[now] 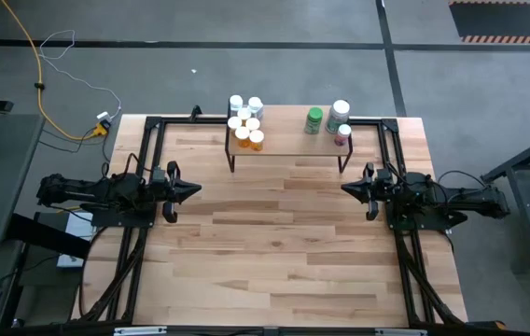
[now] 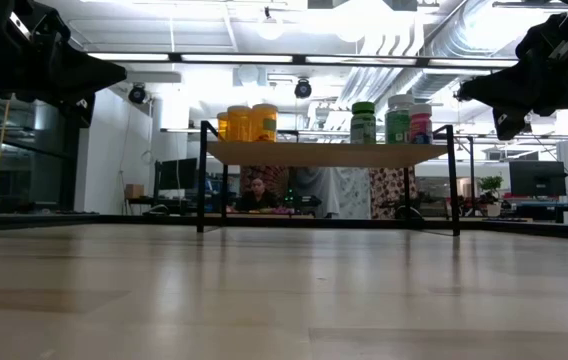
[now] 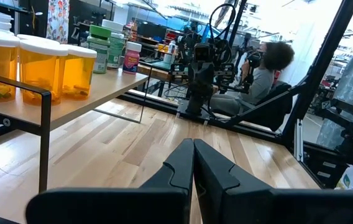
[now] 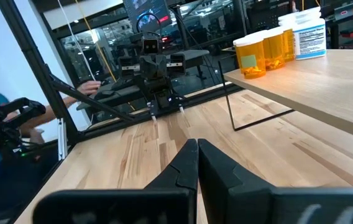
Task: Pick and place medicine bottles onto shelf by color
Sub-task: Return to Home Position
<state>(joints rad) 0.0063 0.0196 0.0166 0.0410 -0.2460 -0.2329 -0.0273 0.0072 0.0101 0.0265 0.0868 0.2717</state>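
Two groups of small cylindrical pill bottles stand on the shelf, a small raised board of pale, smooth wood on thin black metal legs. It sits at the far middle of the table, a broad top of light wooden planks with streaky grain, framed by black rails.

At the shelf's left end are the orange bottles, translucent amber plastic with flat white caps. They are packed close together, with the white bottles just behind them. In the level view the orange ones glow yellow-orange, and the left wrist view shows pills lying at the bottom of some.

At the right end, well apart from that cluster, stands the green bottle with its green cap. Just beside it is a taller white-capped bottle, and the pinkish bottle, also white-capped, stands just in front of that one. All are upright.

The left claw, matt black and wedge-shaped, hangs above the table's left side. It points inward, its two fingers pressed together tip to tip. The right claw mirrors it above the right side, with its fingers pressed together the same way. Both are well apart from the shelf.

A seated person shows beyond the table.
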